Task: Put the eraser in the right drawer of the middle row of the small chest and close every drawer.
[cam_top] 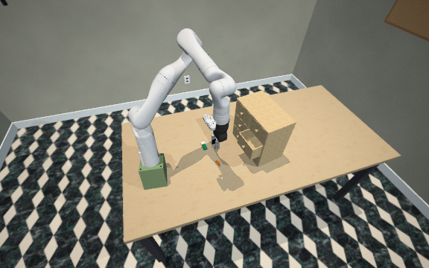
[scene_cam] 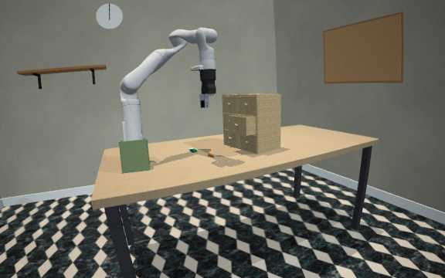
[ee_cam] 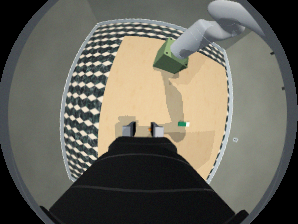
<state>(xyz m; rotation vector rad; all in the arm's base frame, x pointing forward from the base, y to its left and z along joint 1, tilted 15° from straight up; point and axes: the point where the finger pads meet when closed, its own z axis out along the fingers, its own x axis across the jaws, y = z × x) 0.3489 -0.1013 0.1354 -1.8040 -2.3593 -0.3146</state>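
Note:
A small green block with a white end (cam_top: 204, 147) (scene_cam: 193, 150) (ee_cam: 182, 124), which looks like the eraser, lies on the table in front of the chest. The wooden chest (cam_top: 279, 145) (scene_cam: 269, 120) stands upright. Its right middle-row drawer (cam_top: 247, 148) (scene_cam: 242, 127) is pulled partway out, and nothing shows in the visible part of its inside. The other drawers look shut. My gripper (cam_top: 215, 143) (scene_cam: 205, 102) (ee_cam: 143, 126) points down, partly open and empty. It hangs high above the table, in front of the chest, at about the height of the chest's top.
A small orange piece (cam_top: 218, 163) (scene_cam: 211, 154) lies on the table near the green block; in the wrist view it is partly hidden by a finger. The arm's green base (cam_top: 153, 176) (scene_cam: 134, 156) (ee_cam: 169, 60) stands at the table's end away from the chest.

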